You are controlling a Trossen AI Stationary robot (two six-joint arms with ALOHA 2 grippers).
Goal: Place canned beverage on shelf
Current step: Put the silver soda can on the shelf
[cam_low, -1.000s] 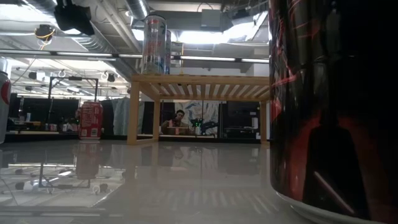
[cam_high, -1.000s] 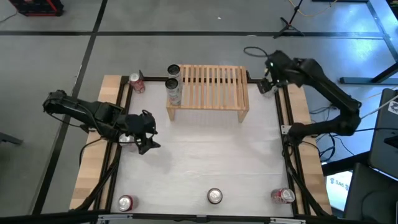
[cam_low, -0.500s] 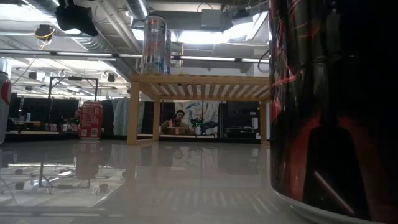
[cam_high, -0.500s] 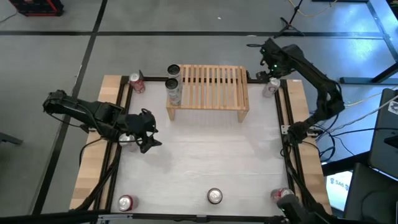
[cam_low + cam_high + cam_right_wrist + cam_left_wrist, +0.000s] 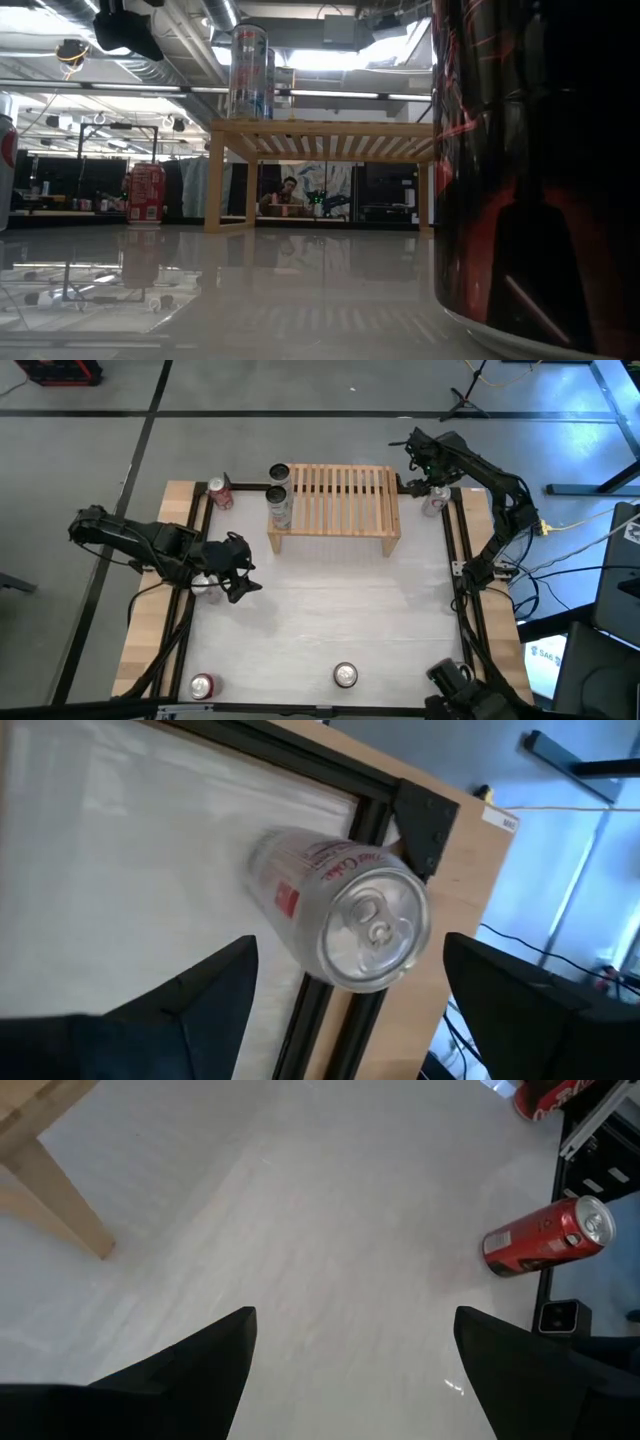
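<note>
- Along the near edge of the table (image 5: 330,620) stand two red cans (image 5: 203,686) and a silver-topped can (image 5: 345,676).
- The left gripper (image 5: 238,568) hovers at the table's left side, fingers spread, holding nothing.
- The shelf (image 5: 335,508) stands at the far middle; two tall cans sit on its left end.
- The right gripper (image 5: 418,455) hangs open above a silver can (image 5: 340,920) in the far right corner.

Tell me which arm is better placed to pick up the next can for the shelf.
Probably the right. The right gripper hangs with fingers spread above the silver can at the far right corner, beside the shelf. The left gripper is open over bare table, with no can between its fingers.
</note>
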